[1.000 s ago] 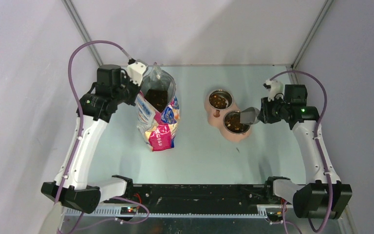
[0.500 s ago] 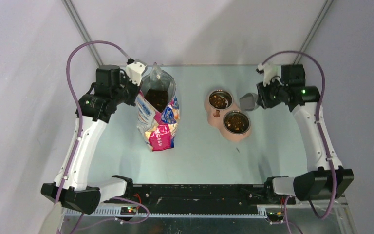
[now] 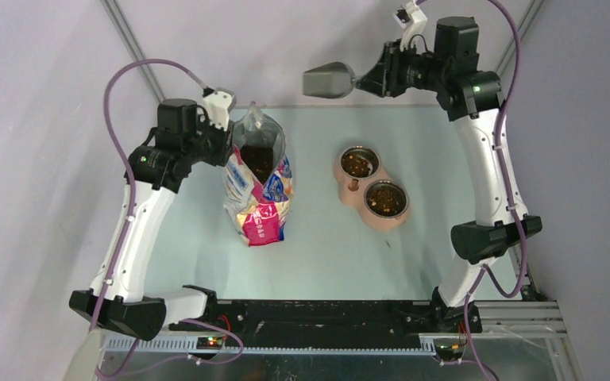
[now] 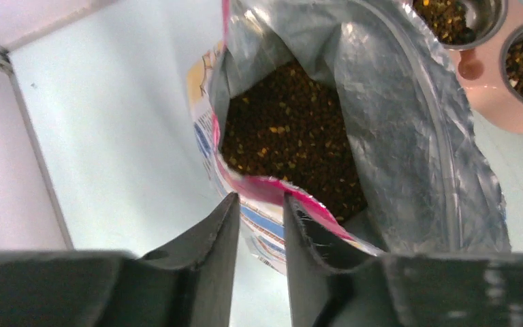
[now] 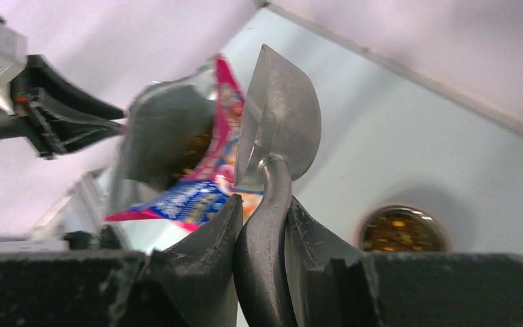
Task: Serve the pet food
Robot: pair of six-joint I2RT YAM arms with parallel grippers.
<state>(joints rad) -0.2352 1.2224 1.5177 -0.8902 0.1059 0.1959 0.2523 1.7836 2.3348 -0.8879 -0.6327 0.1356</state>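
Right claw (image 3: 363,79) swung up off bowls (image 3: 387,221) toward bag (image 3: 258,198), clamped on scoop (image 3: 327,81); left claw (image 4: 259,211) open at bag rim. I'm guessing more pet food (image 4: 289,136) next.

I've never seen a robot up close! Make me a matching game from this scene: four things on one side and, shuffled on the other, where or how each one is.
Things
1. scoop
2. bag
3. feeder
4. kibble

Place or state
A. pink, on the table, with two round bowls
B. raised in the air, handle clamped in the right gripper
C. dark brown, filling the open bag
D. standing open, rim next to the open left gripper

Pairs: 1-B, 2-D, 3-A, 4-C
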